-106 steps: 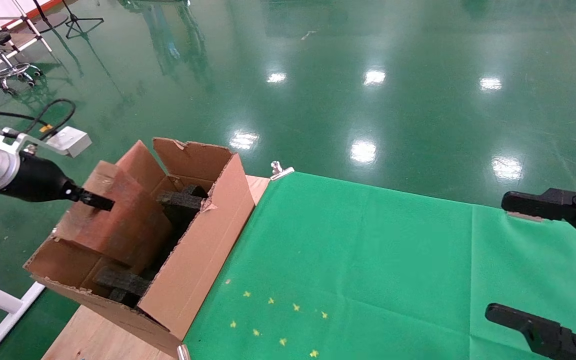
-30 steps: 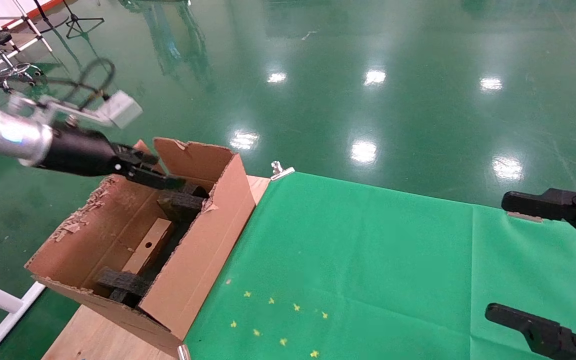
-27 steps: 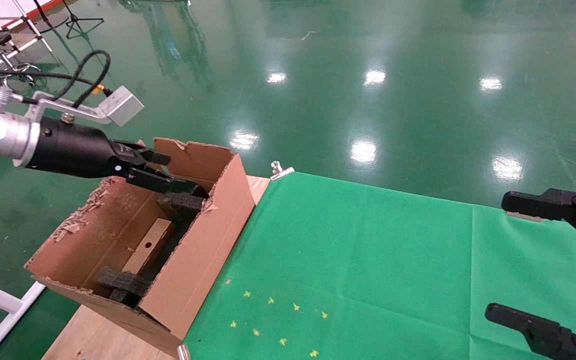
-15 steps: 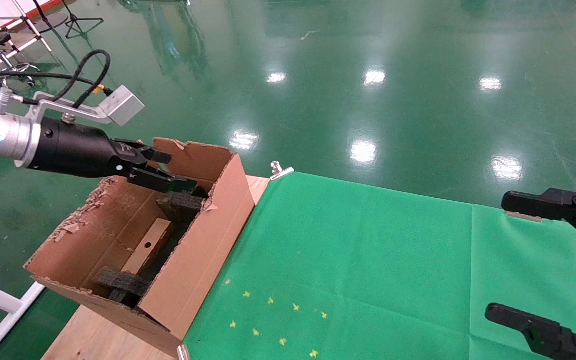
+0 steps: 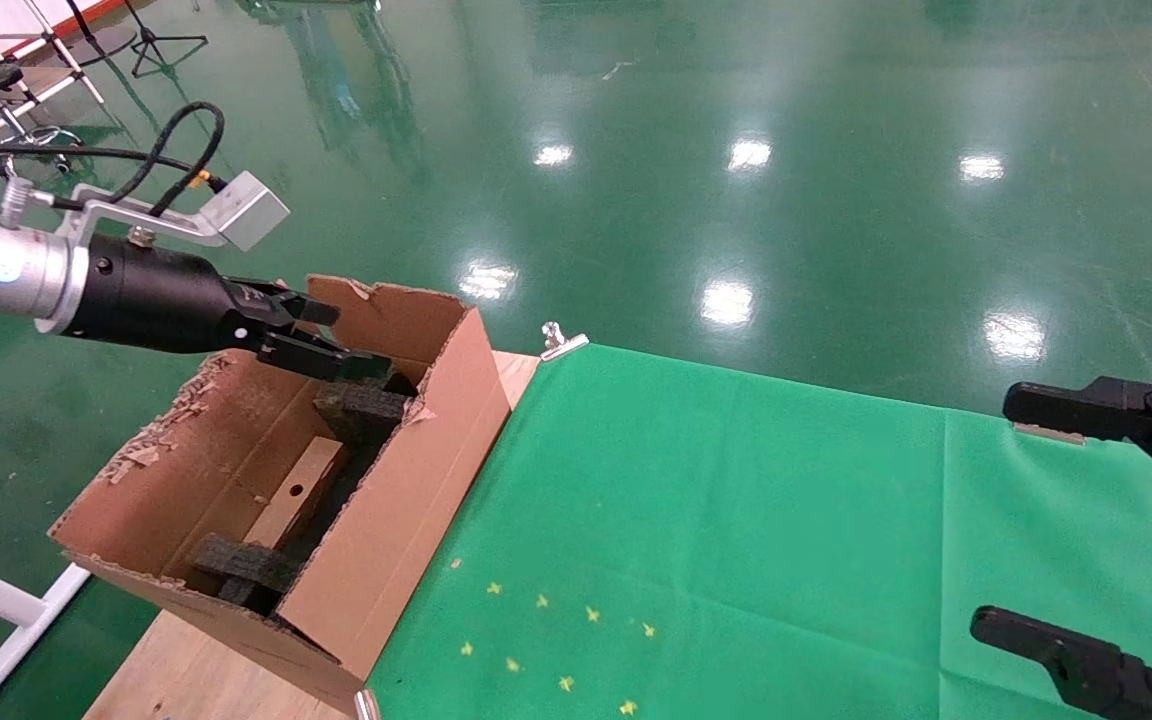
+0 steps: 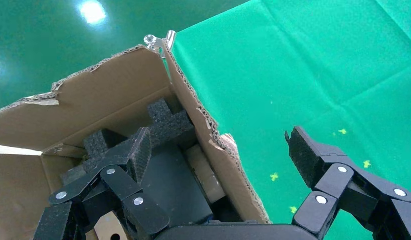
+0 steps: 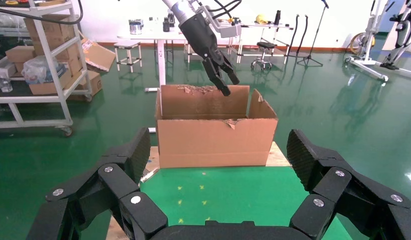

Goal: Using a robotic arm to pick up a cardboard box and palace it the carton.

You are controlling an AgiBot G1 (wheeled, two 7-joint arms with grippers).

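The cardboard box [image 5: 294,492], narrow with a round hole, lies inside the carton [image 5: 406,520] between black foam blocks [image 5: 361,410]. My left gripper [image 5: 356,340] hangs open and empty above the carton's far end. In the left wrist view its jaws [image 6: 219,142] stand wide apart over the carton's right wall [image 6: 213,150], and a tan piece of the box [image 6: 104,226] shows low behind the linkage. My right gripper [image 5: 994,513] is open and empty over the table's right side; its wrist view [image 7: 218,147] faces the carton [image 7: 213,140] and the left arm [image 7: 203,35].
A green cloth [image 5: 736,520] with several small yellow marks [image 5: 556,640] covers the table to the right of the carton. A metal clip [image 5: 561,340] holds the cloth's far corner. Bare wood [image 5: 186,670] shows under the carton. Shelves [image 7: 43,60] stand beyond.
3.5 s ago my left gripper was low at the carton's left side holding the cardboard box as it went in. It has risen over the far end, open. In the last second it barely moved.
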